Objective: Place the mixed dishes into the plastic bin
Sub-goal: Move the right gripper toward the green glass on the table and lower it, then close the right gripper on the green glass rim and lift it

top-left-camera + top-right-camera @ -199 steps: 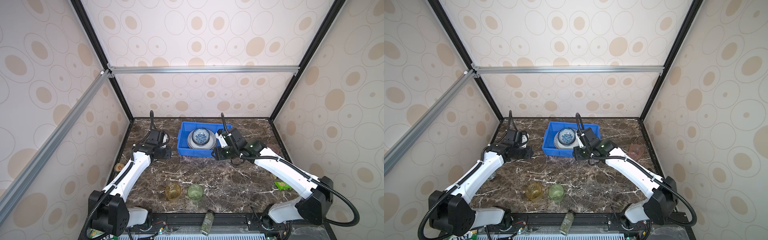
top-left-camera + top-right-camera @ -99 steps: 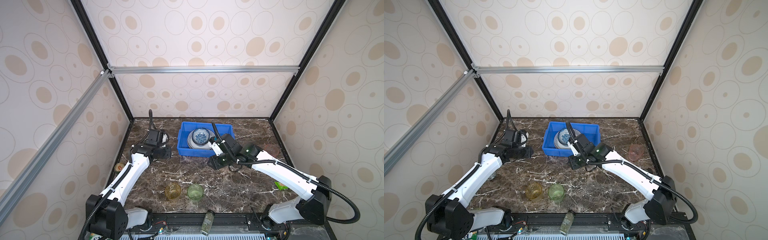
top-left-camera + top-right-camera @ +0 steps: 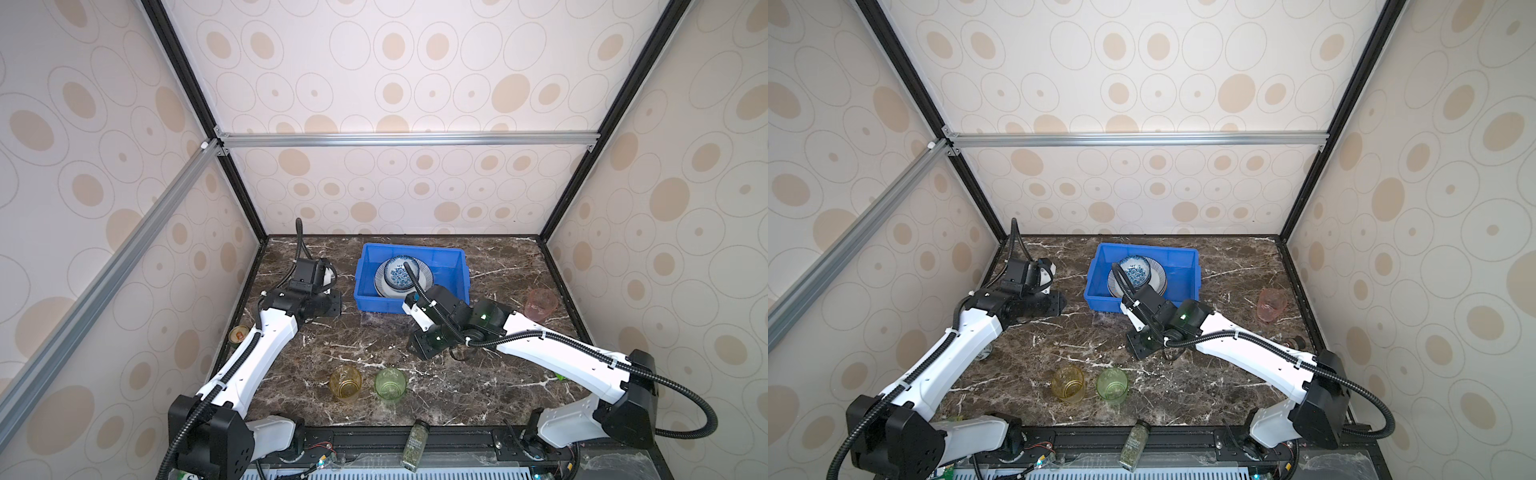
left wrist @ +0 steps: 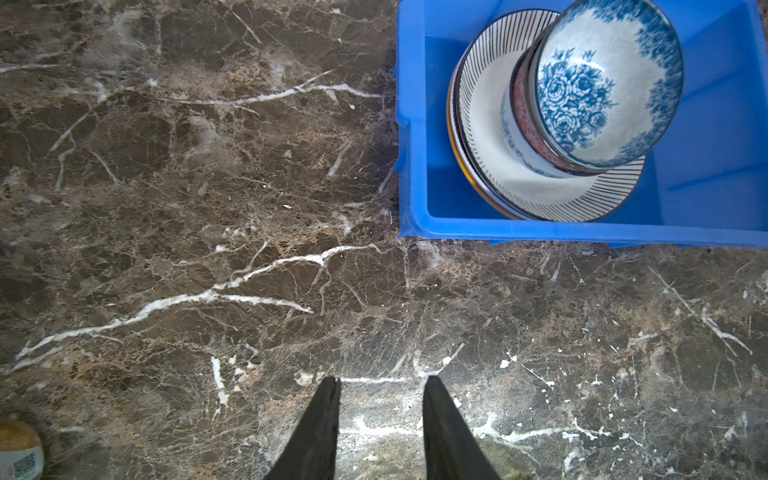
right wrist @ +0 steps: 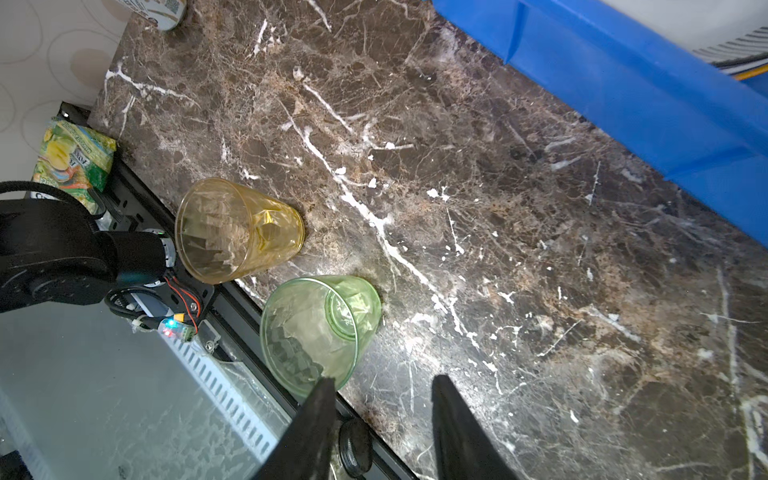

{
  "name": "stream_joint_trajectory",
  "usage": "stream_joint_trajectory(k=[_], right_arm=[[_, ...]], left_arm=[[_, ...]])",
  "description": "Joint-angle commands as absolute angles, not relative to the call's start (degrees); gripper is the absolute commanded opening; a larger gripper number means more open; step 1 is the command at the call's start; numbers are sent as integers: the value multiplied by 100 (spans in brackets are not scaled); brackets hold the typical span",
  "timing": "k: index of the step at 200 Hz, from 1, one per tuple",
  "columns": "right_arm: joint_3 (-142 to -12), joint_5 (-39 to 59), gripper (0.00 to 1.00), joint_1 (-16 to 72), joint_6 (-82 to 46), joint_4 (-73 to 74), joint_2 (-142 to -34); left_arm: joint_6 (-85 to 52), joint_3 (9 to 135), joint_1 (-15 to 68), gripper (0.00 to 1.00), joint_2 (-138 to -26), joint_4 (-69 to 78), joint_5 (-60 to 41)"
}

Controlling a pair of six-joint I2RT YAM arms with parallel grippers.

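My right gripper (image 5: pixel 384 378) is spread and empty, the green glass (image 5: pixel 320 328) near one finger; both top views hide this gap.

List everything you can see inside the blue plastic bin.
In the blue bin, a blue floral bowl sits nested on other bowls, atop a striped-rim plate topping a plate stack. Those bowls and the lower plates show only edges; their patterns are covered.
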State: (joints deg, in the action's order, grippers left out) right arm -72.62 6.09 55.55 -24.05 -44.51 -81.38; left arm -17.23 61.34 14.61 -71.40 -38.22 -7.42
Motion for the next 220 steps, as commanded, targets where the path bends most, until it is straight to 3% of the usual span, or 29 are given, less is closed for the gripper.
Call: stream_joint_trajectory(k=[1,104,220], right_arm=[[-7091,534,41,5716,-2577,-4482,-8217],[-7109,-94,39,6572,-2709,-4569,-8990],[-7213,-88,33,6654,-2864,-4456,-9564]], left_arm=[[-1758,6123,1494,35,-6989,-3780,-756],[-1735,6047,1498,35,-6889,-3760,-783],[-1685,5960,1496,35,-6796,-3774,-738]])
